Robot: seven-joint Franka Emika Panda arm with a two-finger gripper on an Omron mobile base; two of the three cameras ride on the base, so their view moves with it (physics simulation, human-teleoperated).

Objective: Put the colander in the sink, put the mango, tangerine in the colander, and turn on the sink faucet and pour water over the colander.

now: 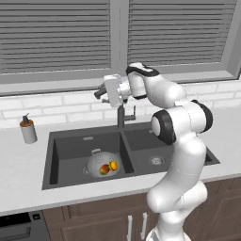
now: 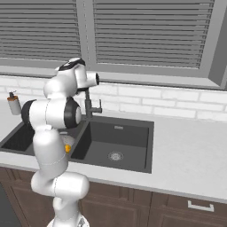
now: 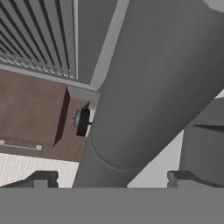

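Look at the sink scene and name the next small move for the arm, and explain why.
Probably close the tool on the faucet spout and swing it over the left basin. The colander already sits in the sink, holding the mango and tangerine, no water runs, and the hand view shows a thick grey tube between the fingertips.

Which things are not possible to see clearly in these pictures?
- Faucet spout: the hand hides it in the left base view.
- Colander: mostly behind the arm in the right base view.
- Gripper: hand view too close to tell whether the fingers touch the faucet.
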